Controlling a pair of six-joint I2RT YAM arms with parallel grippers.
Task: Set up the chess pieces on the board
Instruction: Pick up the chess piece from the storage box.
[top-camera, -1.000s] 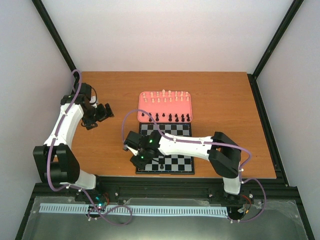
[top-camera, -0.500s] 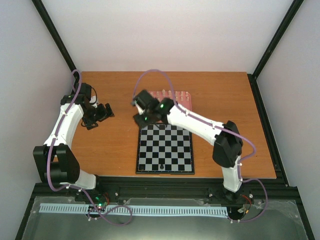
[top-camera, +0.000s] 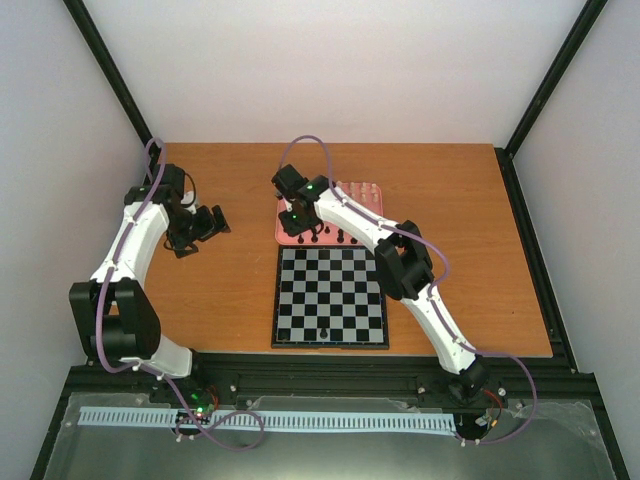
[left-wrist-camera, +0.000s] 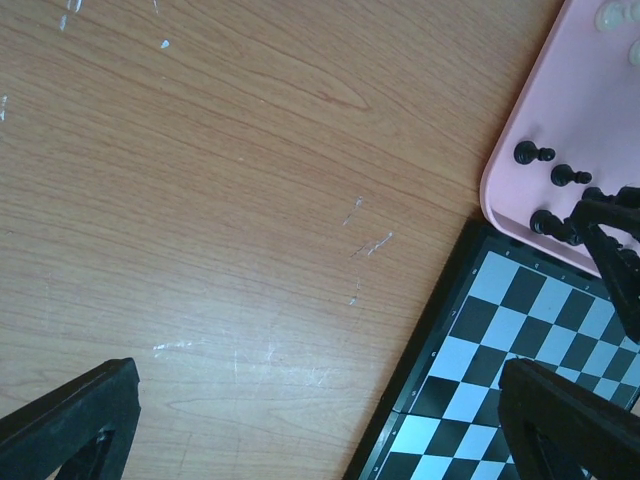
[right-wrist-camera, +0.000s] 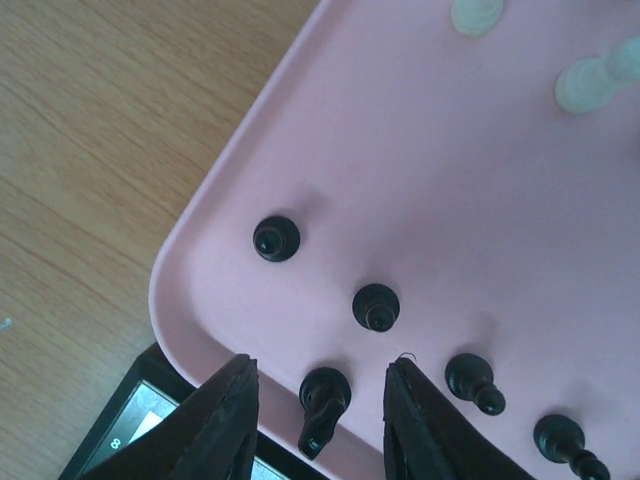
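The board (top-camera: 330, 296) lies in the middle of the table with two black pieces (top-camera: 321, 331) standing near its front edge. The other black and cream pieces stand in the pink tray (top-camera: 372, 197) behind it. My right gripper (top-camera: 297, 226) is open over the tray's front left corner. In the right wrist view its fingers (right-wrist-camera: 228, 415) stand either side of a black piece (right-wrist-camera: 323, 402), apart from it; other black pieces (right-wrist-camera: 276, 239) and cream pieces (right-wrist-camera: 594, 81) stand around. My left gripper (top-camera: 205, 228) is open and empty over bare table, left of the board (left-wrist-camera: 520, 340).
The pink tray (left-wrist-camera: 520, 150) touches the board's far edge. Bare wooden table lies left and right of the board. Black frame posts rise at the back corners and white walls enclose the table.
My right arm has swung from the board's near left part back to the tray, and now hangs low over its front left corner. Two black pieces stand on the board. The left arm has barely moved.
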